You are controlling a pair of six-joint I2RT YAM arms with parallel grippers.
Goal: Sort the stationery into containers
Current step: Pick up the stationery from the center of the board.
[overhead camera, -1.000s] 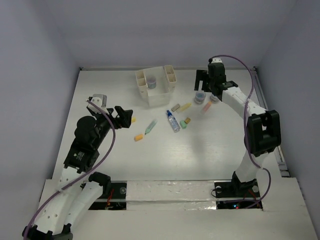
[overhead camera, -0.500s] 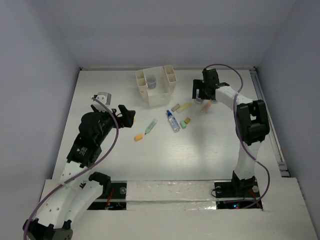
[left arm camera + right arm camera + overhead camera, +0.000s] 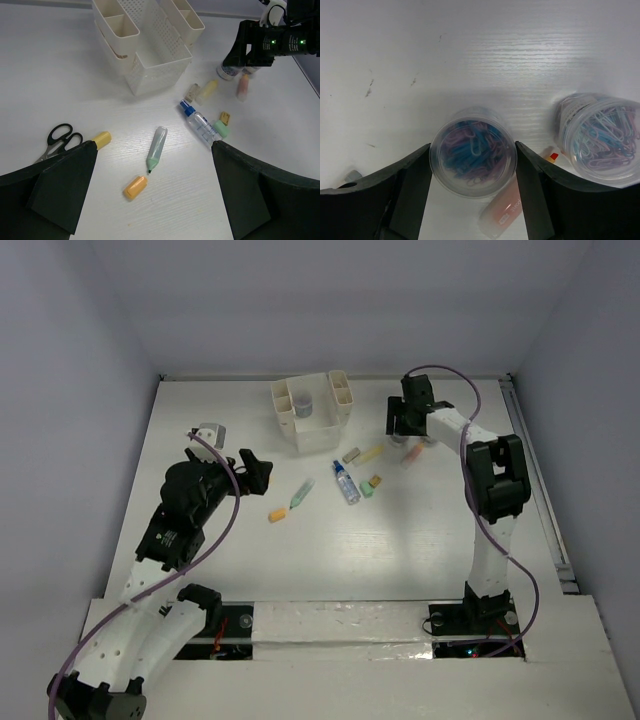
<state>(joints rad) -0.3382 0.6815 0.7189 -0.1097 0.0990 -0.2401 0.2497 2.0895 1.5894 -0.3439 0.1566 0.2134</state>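
The cream-white organizer [image 3: 318, 424] stands at the back middle, with a purple jar [image 3: 303, 404] in one compartment. My right gripper [image 3: 402, 426] is low over the table, its fingers touching both sides of a round clear jar of blue and purple paper clips [image 3: 472, 151] that stands on the table. My left gripper [image 3: 154, 145] is open and empty above a light green marker [image 3: 157, 148]. An orange block [image 3: 135, 187], a yellow block [image 3: 102, 139], a blue-capped bottle [image 3: 199, 121] and a green block [image 3: 221, 130] lie loose.
A second jar of paper clips [image 3: 600, 137] and a pink marker [image 3: 502, 212] lie right beside the gripped jar. Scissors [image 3: 60, 140] lie at the left. A yellow marker [image 3: 207, 90] and a beige cap [image 3: 192, 92] lie near the organizer [image 3: 165, 65].
My right gripper has moved left and down onto the left jar. My left gripper has shifted slightly right and stays open.
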